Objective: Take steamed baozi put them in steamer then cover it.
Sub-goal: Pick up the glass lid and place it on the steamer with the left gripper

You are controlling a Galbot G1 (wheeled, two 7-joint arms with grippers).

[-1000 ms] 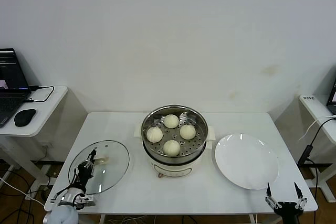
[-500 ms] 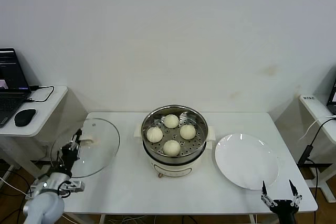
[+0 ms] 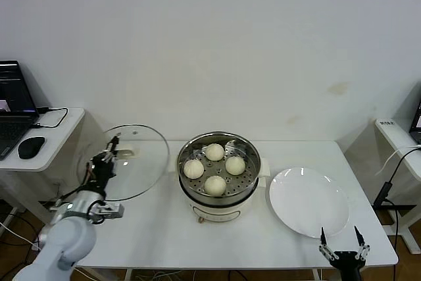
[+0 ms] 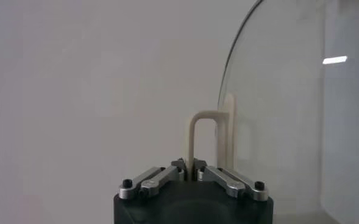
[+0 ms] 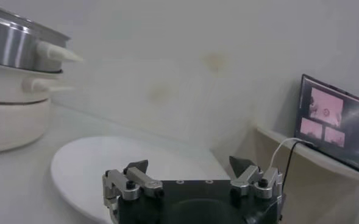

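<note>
Table (image 3: pixel 164 235): a white worktop is seen from above, with the steamer at its centre, a plate to the robot's right and the lifted cover out toward its left edge.
Steamer (image 3: pixel 245 189): the steel pot is shown uncovered on its white cooker base; its open mouth lies to the right of the cover and lower than it.
Cover (image 3: pixel 141 162): the glass lid is held clear of the table and tilted, at the robot's left; its rim nearest the pot is just beside the steamer's rim without overlapping it. The coming move is judged to be a carry rightward over the pot, with the lid levelled before it is lowered.
Plate (image 3: pixel 309 202): a flat white plate is left bare on the right, near the steamer.
Steamed baozi (image 3: pixel 214 185): four cream-white buns are seen already resting on the perforated tray, so only the covering appears to remain.
Left gripper (image 3: pixel 108 157): its fingers are pressed together on the cover's cream bar handle (image 4: pixel 211 137), pinched at one of its legs; the handle's length runs away from the gripper along the glass. This arm is the nearer to the work.
Right gripper (image 3: pixel 341 249): it is parked at the table's near right corner, fingers spread and holding nothing, well apart from the steamer.
</note>
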